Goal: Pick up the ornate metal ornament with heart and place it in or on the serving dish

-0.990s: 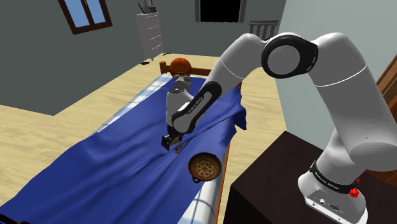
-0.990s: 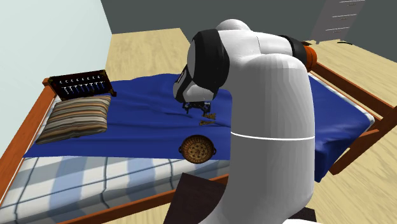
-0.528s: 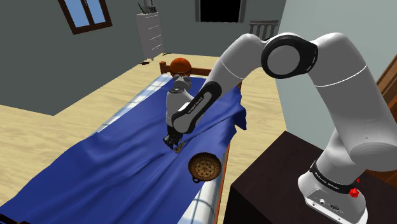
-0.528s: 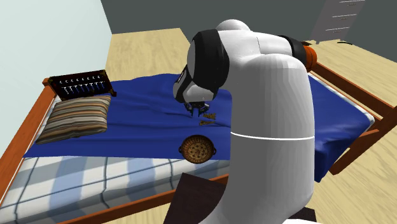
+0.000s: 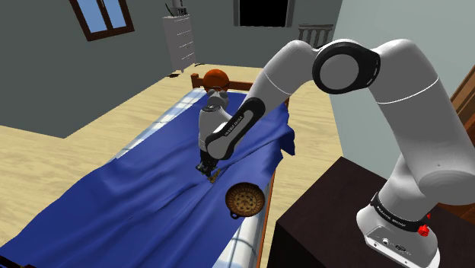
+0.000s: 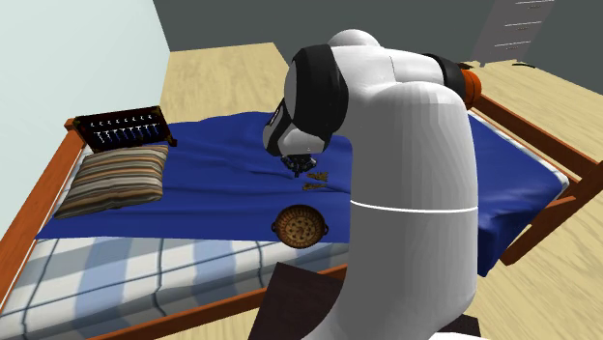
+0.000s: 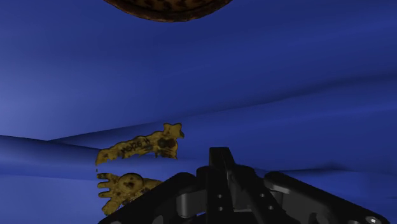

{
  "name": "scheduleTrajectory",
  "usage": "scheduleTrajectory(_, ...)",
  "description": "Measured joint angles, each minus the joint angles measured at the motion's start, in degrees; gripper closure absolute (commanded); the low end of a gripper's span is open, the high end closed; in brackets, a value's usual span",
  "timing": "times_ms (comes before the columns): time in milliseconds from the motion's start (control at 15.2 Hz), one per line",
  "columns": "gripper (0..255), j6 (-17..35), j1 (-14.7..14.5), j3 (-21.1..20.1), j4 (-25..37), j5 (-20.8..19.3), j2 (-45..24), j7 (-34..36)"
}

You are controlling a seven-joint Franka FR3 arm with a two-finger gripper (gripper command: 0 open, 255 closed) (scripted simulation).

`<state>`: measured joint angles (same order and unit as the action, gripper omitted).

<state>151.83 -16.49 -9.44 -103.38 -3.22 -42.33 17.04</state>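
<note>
While the pincer sits pressed together, one jagged golden ornament lies at its ten o'clock, one round speckled dish at twelve.

White glossy arm, dark round joints, all-black pincer, lettered black band, red button.

One wooden-framed bed carries one rumpled blue blanket, one round brown serving dish by its side edge, one golden ornate metal ornament, one striped pillow, one dark spindle rack at the head corner, and one orange ball at the foot edge.
</note>
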Motion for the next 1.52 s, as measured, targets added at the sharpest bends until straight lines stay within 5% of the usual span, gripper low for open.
scheduleTrajectory(660, 0, -11.7, 8.8, -2.2, 17.7, -0.2, -11.5, -15.2)
scheduleTrajectory(1518, 0, -10.8, 8.4, -1.8, 22.9, -0.6, -18.1, -16.4)
